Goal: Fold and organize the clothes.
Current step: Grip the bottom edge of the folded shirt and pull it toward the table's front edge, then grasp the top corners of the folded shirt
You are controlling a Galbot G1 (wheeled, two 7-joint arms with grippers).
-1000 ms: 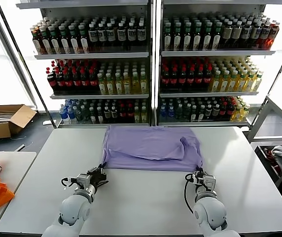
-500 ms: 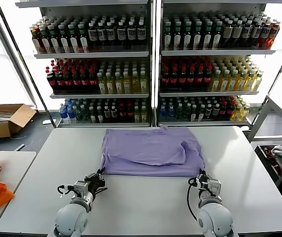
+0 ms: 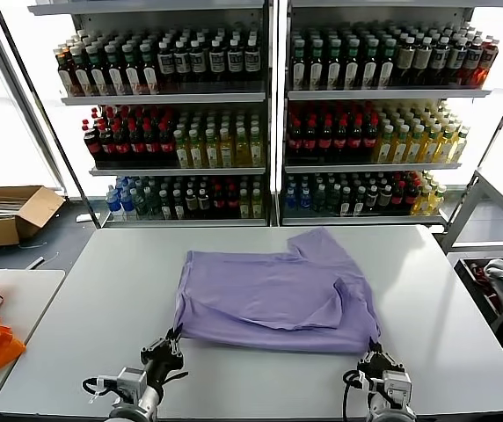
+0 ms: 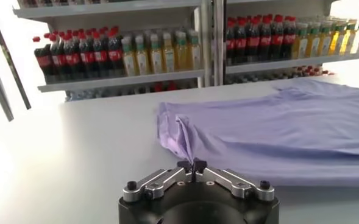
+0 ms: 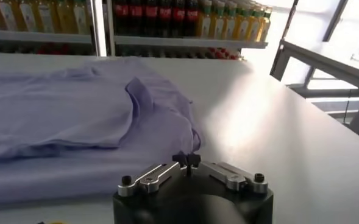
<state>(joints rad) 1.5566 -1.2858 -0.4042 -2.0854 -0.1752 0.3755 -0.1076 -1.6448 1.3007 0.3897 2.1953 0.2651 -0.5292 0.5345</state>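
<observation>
Our left gripper (image 3: 174,338) and right gripper (image 3: 375,350) both have jaws clenched on the near hem corners of the lavender T-shirt (image 3: 273,290). Beyond the jaws it lies soft, knit, rumpled and partly folded across the smooth white desk (image 3: 93,290).

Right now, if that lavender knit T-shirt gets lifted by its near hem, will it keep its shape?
Probably not. The lavender knit T-shirt already lies in soft folds and ripples, so it would likely droop. Both shut grippers, left gripper and right gripper, pinch its near corners; the middle would probably sag.
</observation>
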